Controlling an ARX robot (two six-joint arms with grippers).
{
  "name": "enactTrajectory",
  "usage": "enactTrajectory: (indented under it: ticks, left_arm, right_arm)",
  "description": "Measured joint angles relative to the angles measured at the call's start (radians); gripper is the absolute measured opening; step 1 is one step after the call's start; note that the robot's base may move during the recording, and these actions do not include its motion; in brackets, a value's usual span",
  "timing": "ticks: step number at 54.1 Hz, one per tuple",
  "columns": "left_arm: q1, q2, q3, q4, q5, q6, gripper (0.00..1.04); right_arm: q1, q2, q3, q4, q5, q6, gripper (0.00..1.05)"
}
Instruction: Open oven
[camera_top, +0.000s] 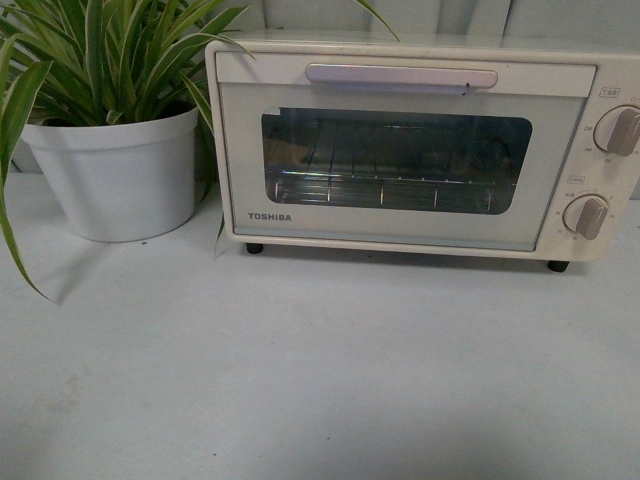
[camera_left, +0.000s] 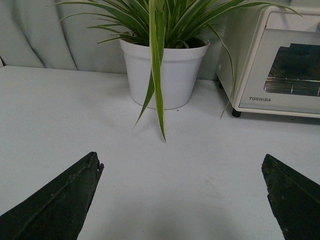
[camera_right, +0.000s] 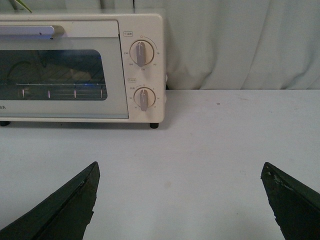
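Left fingers (camera_left: 55, 205) apart | right fingers (camera_right: 60, 210) apart | oven (camera_top: 400, 150) closed, well ahead of both

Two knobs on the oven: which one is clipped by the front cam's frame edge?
The upper knob, near the top right corner of the oven; the picture's right edge cuts it off. The lower knob, directly beneath it, shows whole.

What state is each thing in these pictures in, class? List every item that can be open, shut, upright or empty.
oven door: shut, flush with the body.
wire rack: behind the glass, nothing visible on it.
upper knob: setting too small to read.
lower knob: setting too small to read.
potted plant: upright.
left pincer: open, holding nothing.
right pincer: open, holding nothing.
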Motion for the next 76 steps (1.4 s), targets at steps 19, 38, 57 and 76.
enactTrajectory:
  ticks: [19,38,57,76]
  left_arm:
    - [0.0,0.0,0.0,0.0,0.0,0.0,0.98]
    - [0.0,0.0,0.0,0.0,0.0,0.0,0.98]
    - [-0.237,0.443,0.123,0.109,-0.148,-0.561,0.98]
    - [-0.437,1.221,0.38,0.521,-0.088,-0.91,0.98]
  right_arm:
    - [0.0,0.0,0.0,0.0,0.0,0.0,0.95]
    - [0.0,0.0,0.0,0.0,0.0,0.0,0.95]
    - [0.0,0.0,0.0,0.0,0.0,0.0,0.95]
    - [0.0,0.0,0.0,0.0,0.0,0.0,0.95]
